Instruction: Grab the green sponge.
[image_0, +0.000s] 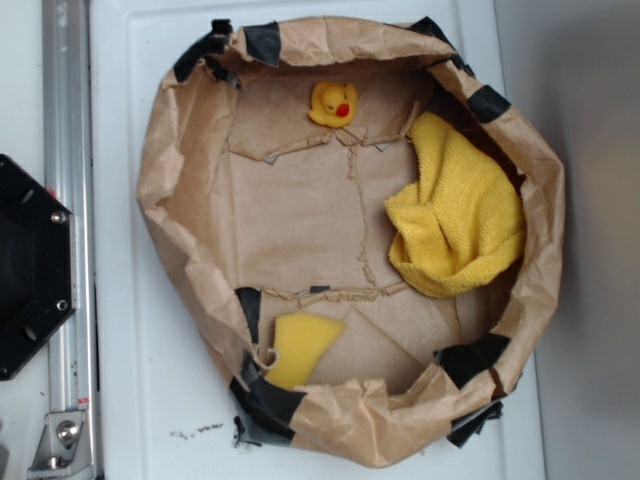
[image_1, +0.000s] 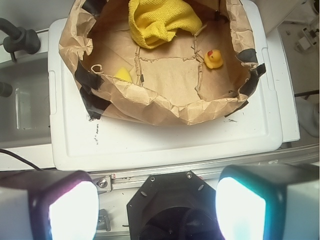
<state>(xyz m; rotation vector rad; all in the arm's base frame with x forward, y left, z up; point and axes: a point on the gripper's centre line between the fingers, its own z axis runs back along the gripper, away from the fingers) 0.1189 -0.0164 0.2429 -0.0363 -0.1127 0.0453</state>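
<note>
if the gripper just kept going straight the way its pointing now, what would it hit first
Probably the black hexagonal mount and metal rail directly beneath the open gripper, not the crumpled brown paper basket. The small flat yellow foam sponge lies farther ahead inside it. Depth is unclear.

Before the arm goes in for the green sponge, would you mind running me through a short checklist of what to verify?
1. Target located: the green sponge lies flat on the floor of the paper basin, near its wall: ok.
2. Nothing on top of the sponge: ok.
3. Lookalikes apart from it: the yellow cloth and the rubber duck both lie well away: ok.
4. Gripper open and empty, fingers spread wide in the wrist view: ok.
5. Gripper above the sponge: it sits outside the basin, back by the base: not ok.
6. Room beside the paper wall and black tape for the fingers: cannot tell.
</note>
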